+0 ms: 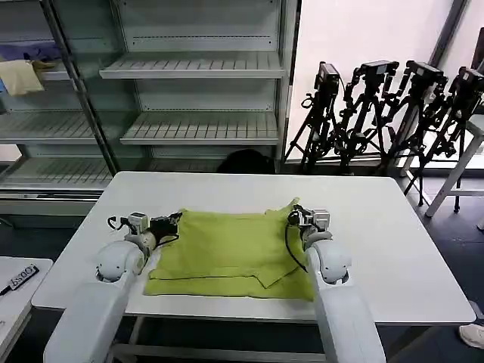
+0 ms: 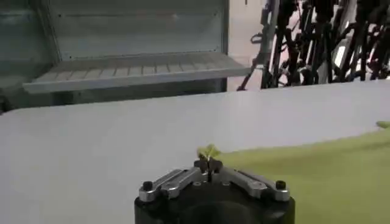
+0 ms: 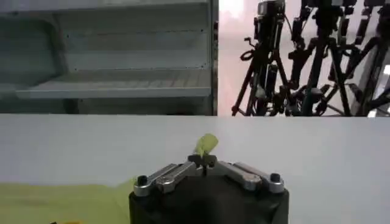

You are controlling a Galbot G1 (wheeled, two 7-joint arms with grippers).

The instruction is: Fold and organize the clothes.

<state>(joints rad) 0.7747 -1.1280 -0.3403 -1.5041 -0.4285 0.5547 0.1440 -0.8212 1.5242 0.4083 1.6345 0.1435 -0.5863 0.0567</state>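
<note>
T-shirt (image 1: 227, 253), lime yellow-green, lies spread on the white table (image 1: 393, 249) toward its near edge, the lower part folded up into a doubled band along that edge.

At the room's far left, a pale yellow cloth (image 1: 20, 76) and a purple-blue cloth (image 1: 34, 51) rest on a shelf of the metal shelving (image 1: 197, 98) that stands behind the table. A small white side table (image 1: 15, 283) with a dark label sits beside the main table's left edge.

The left gripper (image 1: 175, 221) rests at the shirt's far left corner, its jaws pressed together on a small tuft of the fabric, seen in the left wrist view as a green tip (image 2: 208, 151) sticking up from the closed fingers. The right gripper (image 1: 293, 217) sits at the shirt's far right corner, its jaws likewise pinching a raised point of cloth (image 3: 206, 145).

Bare tabletop stretches beyond both grippers to the far edge. A dark object (image 1: 246, 161) lies on the floor behind the table. At right, a row of black tripods (image 1: 386, 113) stands against the bright window.
</note>
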